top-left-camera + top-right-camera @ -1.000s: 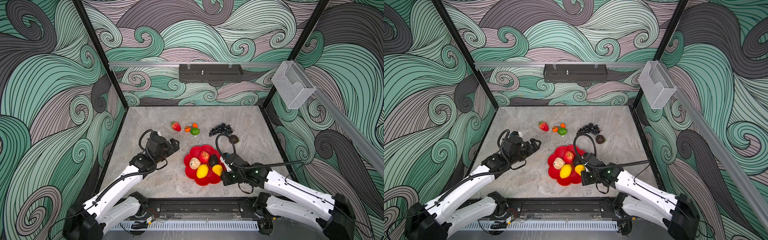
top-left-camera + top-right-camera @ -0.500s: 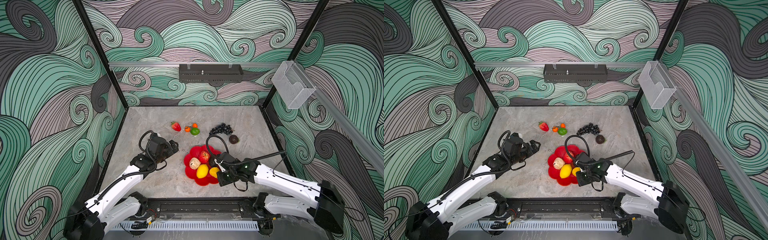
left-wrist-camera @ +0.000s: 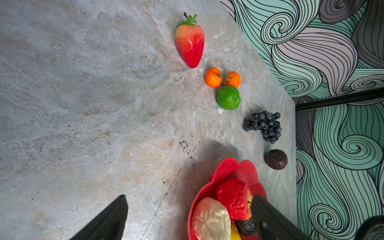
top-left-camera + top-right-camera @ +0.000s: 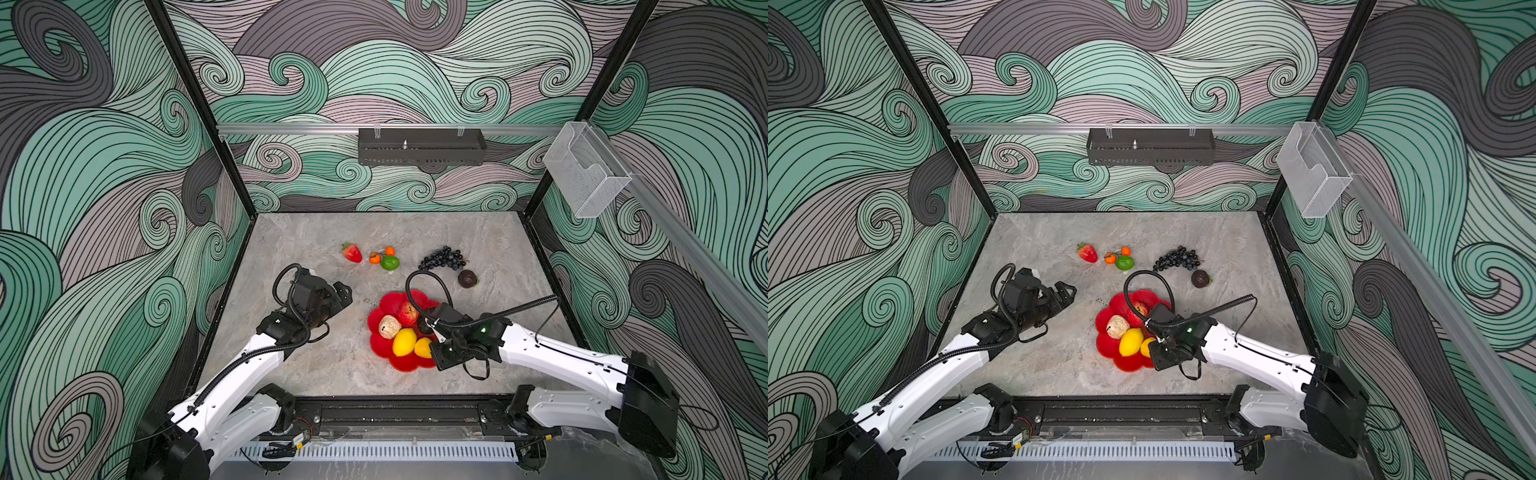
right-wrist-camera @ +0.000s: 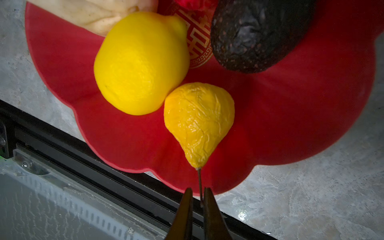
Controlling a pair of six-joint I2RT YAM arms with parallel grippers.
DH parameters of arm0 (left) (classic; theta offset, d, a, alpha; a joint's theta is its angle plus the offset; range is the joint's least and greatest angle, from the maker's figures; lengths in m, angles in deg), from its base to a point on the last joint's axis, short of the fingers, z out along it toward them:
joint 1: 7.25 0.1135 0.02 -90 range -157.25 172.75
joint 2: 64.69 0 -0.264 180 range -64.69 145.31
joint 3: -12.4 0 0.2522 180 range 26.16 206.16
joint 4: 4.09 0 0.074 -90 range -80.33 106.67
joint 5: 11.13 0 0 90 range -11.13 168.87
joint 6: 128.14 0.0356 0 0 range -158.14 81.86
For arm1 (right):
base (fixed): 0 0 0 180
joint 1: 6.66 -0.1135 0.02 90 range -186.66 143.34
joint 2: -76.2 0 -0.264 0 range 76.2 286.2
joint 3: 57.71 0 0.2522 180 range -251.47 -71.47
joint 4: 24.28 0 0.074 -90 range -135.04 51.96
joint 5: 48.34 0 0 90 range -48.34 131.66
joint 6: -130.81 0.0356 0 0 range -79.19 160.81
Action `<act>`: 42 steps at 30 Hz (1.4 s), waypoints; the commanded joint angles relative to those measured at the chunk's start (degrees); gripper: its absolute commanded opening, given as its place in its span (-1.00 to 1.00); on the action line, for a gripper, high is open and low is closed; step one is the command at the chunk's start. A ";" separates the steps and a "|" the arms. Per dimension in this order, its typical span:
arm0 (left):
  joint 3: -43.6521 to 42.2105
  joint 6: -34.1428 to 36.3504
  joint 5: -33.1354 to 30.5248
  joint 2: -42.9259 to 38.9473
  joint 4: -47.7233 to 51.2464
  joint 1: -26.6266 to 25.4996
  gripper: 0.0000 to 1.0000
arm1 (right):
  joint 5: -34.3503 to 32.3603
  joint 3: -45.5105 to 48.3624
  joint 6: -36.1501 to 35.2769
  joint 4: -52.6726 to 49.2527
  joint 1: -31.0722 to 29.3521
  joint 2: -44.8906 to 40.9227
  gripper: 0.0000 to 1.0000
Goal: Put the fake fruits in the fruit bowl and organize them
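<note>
Counted five fruits in fruit bowl [image 4: 380, 349], pear [image 5: 199, 122] just ahead of right gripper [image 5: 197, 194], jaws barely parted around its stem. Found left gripper [image 3: 189, 197] gaping, empty. Outstanding beyond: strawberry [image 3: 190, 41], oranges [image 3: 213, 78], lime [image 3: 228, 100], grapes [image 3: 264, 125], dark fruit [image 3: 276, 159].

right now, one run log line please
left gripper open, empty | right gripper around orange pear stem, grip unclear | fruit bowl part filled | strawberry, lime, grapes outside

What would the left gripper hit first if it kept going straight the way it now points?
Most likely the bare table: the open left gripper tilts down at it. Farther ahead lie the strawberry, oranges and lime; the fruit bowl sits off to one side. Depth is uncertain.
</note>
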 commanded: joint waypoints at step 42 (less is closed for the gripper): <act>-2.04 0.19 2.52 0.27 -0.42 2.37 0.89 | -9.67 -2.95 -1.06 -3.97 -7.57 3.69 -0.47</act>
